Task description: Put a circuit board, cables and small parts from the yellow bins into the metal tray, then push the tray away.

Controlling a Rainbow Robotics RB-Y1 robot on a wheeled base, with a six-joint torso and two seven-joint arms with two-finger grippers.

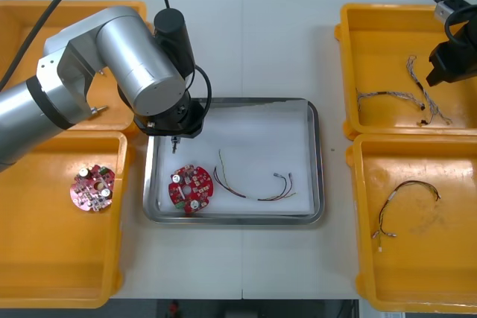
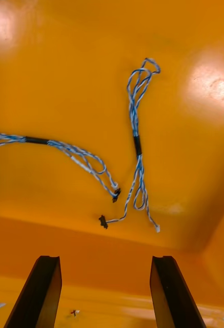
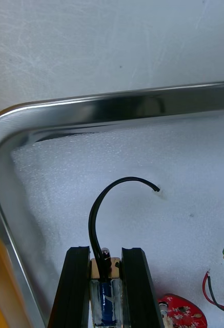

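Two of the four yellow bins stand at the left. The far left bin (image 1: pixel 15 14) lies partly under the left arm. The near left bin (image 1: pixel 45 258) holds one loose circuit board (image 1: pixel 92 188), round and red with silver-topped parts.

The left gripper (image 1: pixel 175 138) hangs over the far left corner of the metal tray (image 1: pixel 317 161), whose inside is white. The left wrist view shows what the front view hides. Its fingers (image 3: pixel 76 287) clamp a small metal part (image 3: pixel 106 294) with a blue sleeve, and a black wire (image 3: pixel 99 205) arches from it up and over to the white lining.

A second circuit board (image 1: pixel 190 188) lies in the tray near its left rim. Right of it lie thin red and yellow cables (image 1: pixel 270 198); whether they are one piece or two cannot be told.

At the right, the far right bin (image 1: pixel 387 35) holds two twisted blue and white cables (image 1: pixel 380 95), and the right gripper (image 1: pixel 436 76) hovers above them. The right wrist view shows its fingers (image 2: pixel 40 292) standing apart with nothing between them. The near right bin (image 1: pixel 417 273) holds one black cable (image 1: pixel 406 183).
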